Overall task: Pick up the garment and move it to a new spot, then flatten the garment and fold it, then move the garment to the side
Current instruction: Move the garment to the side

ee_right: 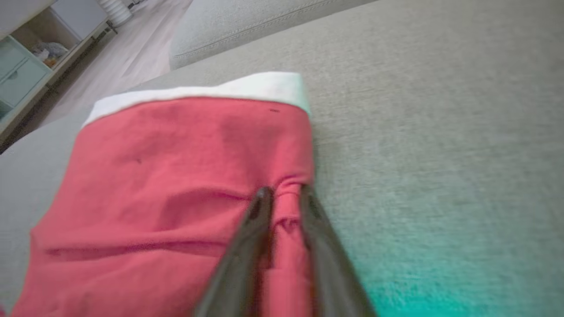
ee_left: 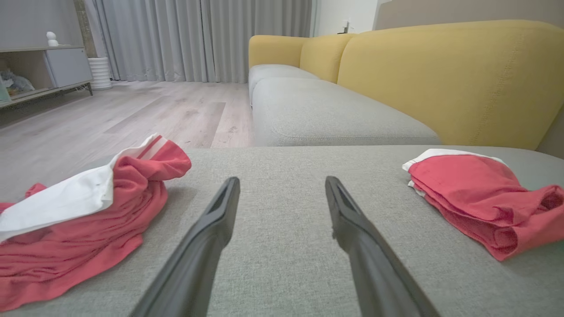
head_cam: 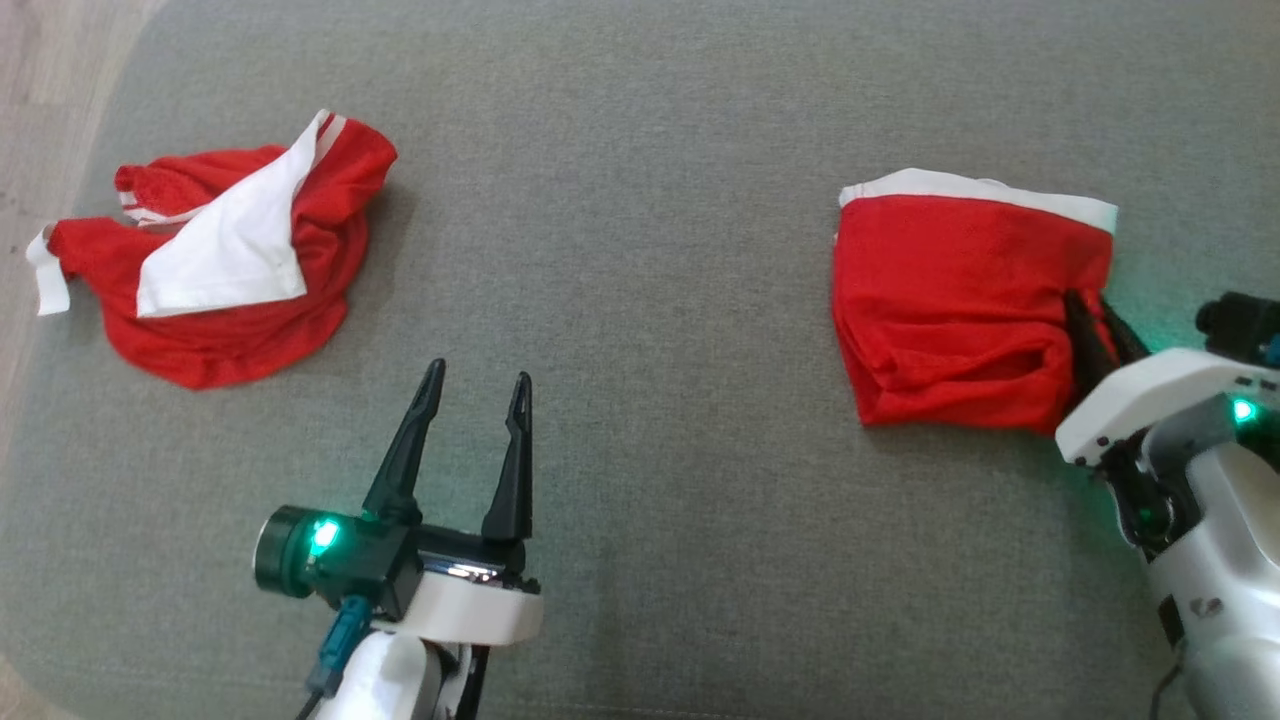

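Grey woven cushion (head_cam: 640, 150), folded red garment (head_cam: 950, 310)

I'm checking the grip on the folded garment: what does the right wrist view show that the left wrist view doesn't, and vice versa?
Right wrist view: the right gripper pinching a bunched fold at the edge of the folded red garment. Left wrist view: the open left gripper, the crumpled red-and-white garment, the yellow sofa back, curtains. Both: the folded red garment, the grey cushion, the wood floor, a shelf unit.
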{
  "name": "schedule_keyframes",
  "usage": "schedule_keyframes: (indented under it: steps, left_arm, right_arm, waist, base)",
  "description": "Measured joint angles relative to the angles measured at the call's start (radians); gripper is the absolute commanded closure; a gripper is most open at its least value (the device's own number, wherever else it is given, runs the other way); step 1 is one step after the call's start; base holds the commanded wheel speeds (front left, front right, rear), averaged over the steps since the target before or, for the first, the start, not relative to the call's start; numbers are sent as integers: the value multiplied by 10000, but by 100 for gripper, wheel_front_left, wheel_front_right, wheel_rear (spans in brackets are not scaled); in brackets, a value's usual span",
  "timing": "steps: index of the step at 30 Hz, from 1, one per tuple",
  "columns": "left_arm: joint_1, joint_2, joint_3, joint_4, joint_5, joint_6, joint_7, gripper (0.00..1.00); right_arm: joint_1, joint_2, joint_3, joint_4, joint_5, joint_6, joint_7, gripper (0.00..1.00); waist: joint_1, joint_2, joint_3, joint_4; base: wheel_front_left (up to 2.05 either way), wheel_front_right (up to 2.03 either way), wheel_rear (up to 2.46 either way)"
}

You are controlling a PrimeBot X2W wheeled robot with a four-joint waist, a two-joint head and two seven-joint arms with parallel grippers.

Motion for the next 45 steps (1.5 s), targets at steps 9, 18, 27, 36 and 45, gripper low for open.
schedule_keyframes:
  steps: [9, 18, 27, 36, 45]
  left_arm:
    - [-3, 0, 127, -192, 4, 15, 0, 0]
    - [-873, -4, 111, -395, 40, -90, 0, 0]
    - [-1560, -10, -6, -408, 111, -184, 0, 0]
    - [-1841, -15, -58, -253, -59, -234, 0, 0]
    - [-150, -17, 44, 562, -362, 368, 0, 0]
  right_arm:
    - [-321, -1363, 800, 46, 222, 0, -343, 100]
    - [-1595, -3628, 828, 236, -1112, 0, 125, 100]
    - [-1708, -5576, -263, 29, -2577, 2, 178, 100]
    - [-1696, -4736, -2056, -351, -4314, 2, -301, 0]
    - [1242, -364, -1927, -880, -3845, 2, -2019, 0]
  waist:
    - [-2, 0, 184, -543]
    - [1, 0, 1188, -1082]
    - [2, 0, 2278, -1378]
    - [-1, 0, 2000, -1202]
    - [-3, 0, -342, -928]
  base:
    - [0, 0, 0]
    - [0, 0, 0]
    - [0, 0, 0]
    - [0, 0, 0]
    - [0, 0, 0]
